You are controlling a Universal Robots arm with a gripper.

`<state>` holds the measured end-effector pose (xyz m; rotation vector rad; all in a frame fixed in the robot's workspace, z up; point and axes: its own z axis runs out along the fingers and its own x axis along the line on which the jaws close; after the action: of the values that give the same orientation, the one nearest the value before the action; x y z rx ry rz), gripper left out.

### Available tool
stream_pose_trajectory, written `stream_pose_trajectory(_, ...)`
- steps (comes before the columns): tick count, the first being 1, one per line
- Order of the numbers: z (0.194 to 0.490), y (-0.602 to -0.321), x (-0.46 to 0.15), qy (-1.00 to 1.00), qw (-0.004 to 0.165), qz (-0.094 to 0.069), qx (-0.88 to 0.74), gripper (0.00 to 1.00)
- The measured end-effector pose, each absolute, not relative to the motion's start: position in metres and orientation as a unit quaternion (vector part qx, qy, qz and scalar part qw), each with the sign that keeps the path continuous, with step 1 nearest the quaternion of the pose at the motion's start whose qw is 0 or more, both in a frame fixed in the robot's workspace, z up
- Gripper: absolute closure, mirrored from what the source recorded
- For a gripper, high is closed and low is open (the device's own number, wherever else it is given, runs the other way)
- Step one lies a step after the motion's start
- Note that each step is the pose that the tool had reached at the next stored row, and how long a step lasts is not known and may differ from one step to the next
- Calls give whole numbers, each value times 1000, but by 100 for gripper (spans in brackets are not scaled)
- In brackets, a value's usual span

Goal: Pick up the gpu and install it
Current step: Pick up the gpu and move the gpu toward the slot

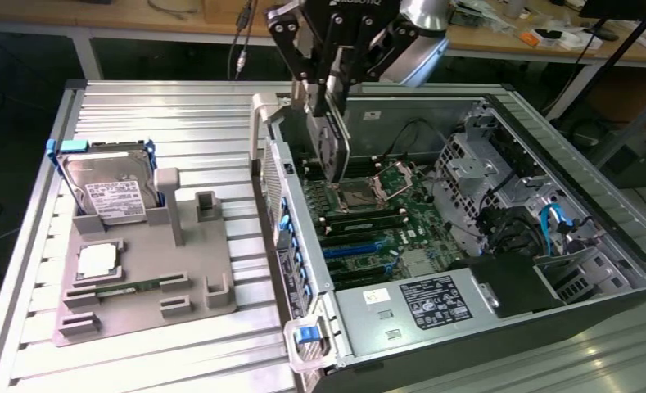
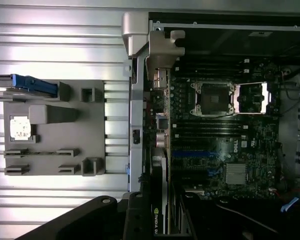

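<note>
GPU (image 1: 332, 147) hangs edge-on, long axis roughly horizontal, clamped between the gripper (image 1: 328, 98) fingers over the motherboard (image 1: 380, 239) in the open PC case (image 1: 519, 100) on a ribbed metal table (image 1: 159, 115).

gpu (image 1: 329, 151) black, motherboard (image 1: 416, 209) green, holder (image 1: 191, 266) grey

A green NVIDIA logo and the white letters "QU" are showing on the edge of the black-shrouded green gpu card (image 2: 156, 220). White "DELL" is appearing on the green motherboard (image 2: 225, 140). Cropped, upright "ROBOTIQ" is showing on the black end effector (image 1: 328, 97). The silver power supply's black label (image 1: 432, 299) is reading too fine to make out.
</note>
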<state>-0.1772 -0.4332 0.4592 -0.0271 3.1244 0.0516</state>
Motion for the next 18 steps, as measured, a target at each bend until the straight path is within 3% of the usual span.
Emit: stream_pose_trajectory(18,454,-433,-92,1000,8,17,-9,73)
